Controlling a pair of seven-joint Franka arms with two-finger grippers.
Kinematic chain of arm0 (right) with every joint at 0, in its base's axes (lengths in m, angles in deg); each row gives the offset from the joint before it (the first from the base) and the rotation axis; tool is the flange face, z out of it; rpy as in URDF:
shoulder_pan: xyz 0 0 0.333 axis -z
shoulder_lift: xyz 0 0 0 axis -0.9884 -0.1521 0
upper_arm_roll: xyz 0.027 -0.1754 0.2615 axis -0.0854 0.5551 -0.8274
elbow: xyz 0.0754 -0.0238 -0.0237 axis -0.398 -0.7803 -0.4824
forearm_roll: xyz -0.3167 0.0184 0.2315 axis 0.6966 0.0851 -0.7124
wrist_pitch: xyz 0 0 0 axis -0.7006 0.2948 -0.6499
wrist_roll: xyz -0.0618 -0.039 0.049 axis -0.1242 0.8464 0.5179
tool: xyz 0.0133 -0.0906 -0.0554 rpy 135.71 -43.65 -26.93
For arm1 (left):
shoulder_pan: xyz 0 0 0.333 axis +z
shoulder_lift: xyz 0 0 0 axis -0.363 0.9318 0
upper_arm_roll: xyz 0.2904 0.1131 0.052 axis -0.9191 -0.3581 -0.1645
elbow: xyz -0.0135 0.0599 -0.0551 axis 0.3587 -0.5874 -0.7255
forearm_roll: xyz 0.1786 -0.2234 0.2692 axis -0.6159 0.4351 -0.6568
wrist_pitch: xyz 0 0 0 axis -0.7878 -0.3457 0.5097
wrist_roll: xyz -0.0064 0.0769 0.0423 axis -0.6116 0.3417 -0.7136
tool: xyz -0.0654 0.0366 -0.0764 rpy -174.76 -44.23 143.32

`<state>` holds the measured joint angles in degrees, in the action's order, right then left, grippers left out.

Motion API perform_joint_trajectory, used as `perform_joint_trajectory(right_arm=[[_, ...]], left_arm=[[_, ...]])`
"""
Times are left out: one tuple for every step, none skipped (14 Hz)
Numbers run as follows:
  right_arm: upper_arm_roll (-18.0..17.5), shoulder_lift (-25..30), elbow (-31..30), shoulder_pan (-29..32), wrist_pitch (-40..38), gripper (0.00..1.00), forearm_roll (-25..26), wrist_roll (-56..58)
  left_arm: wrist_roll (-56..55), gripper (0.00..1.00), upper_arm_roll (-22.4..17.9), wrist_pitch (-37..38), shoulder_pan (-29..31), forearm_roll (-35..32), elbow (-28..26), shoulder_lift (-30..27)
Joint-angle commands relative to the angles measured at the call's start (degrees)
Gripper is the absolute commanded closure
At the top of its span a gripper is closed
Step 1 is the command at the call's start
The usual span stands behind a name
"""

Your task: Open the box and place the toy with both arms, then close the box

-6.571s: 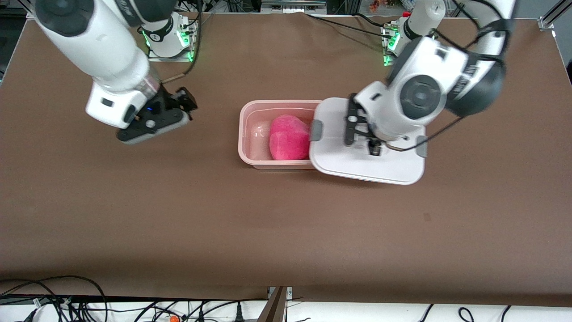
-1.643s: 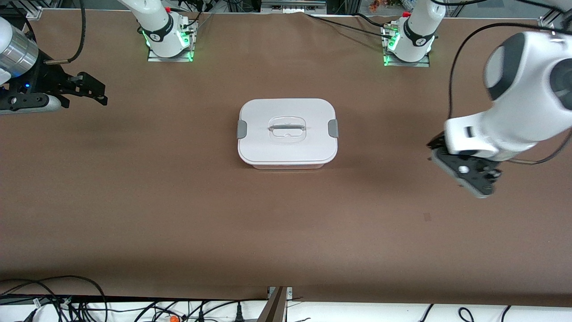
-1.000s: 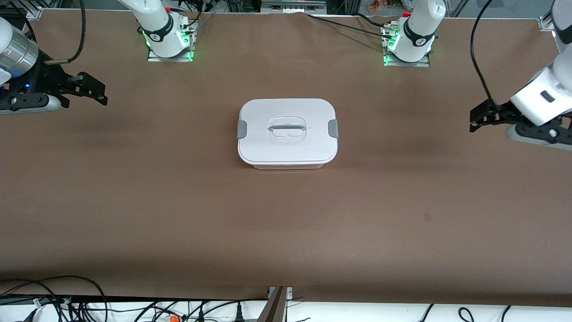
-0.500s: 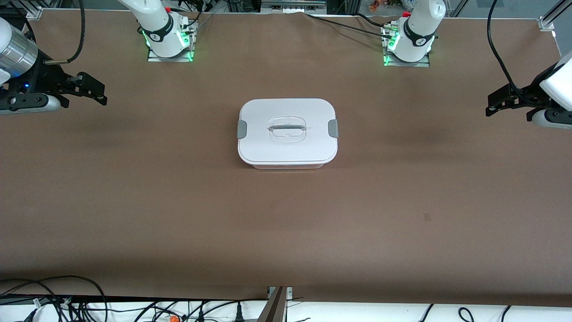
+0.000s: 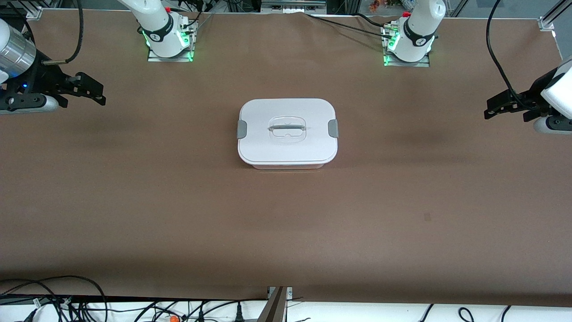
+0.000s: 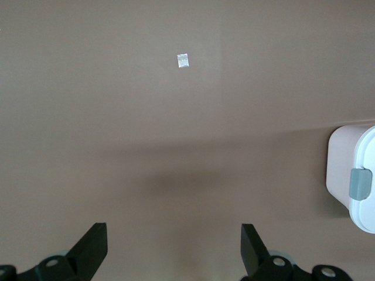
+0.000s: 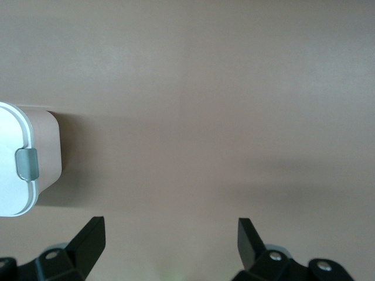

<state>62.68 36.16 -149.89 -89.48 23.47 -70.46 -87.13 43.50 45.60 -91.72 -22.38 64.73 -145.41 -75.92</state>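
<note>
Front view: the box (image 5: 287, 132) sits mid-table, white lid (image 5: 287, 112) on, well apart from both my pincers. My right gripper (image 5: 91, 89) hangs over the table's right-arm end, my left gripper (image 5: 498, 107) over its left-arm end. Left wrist view: fingers (image 6: 94, 249) spread, holding nothing; grey clip (image 6: 360, 183) at the edge. Right wrist view: fingers (image 7: 91, 237) spread, holding nothing; the toy is unseen.

The box (image 5: 287, 132) — pink tub, flat white lid (image 5: 286, 117) shut on it, grey clips (image 5: 333, 128) — sits mid-table (image 5: 178, 201), level.
</note>
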Motion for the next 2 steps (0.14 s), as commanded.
perform_joint_trajectory(right_arm=[[-0.23,-0.15,0.66,0.32,-0.84,0.0,0.73,-0.26],[-0.23,-0.15,0.75,0.32,-0.84,0.0,0.65,-0.44]], left_arm=[[-0.95,0.0,0.69,3.26,0.48,0.95,5.14,3.02],[-0.95,0.0,0.69,4.14,0.4,0.86,6.37,3.82]])
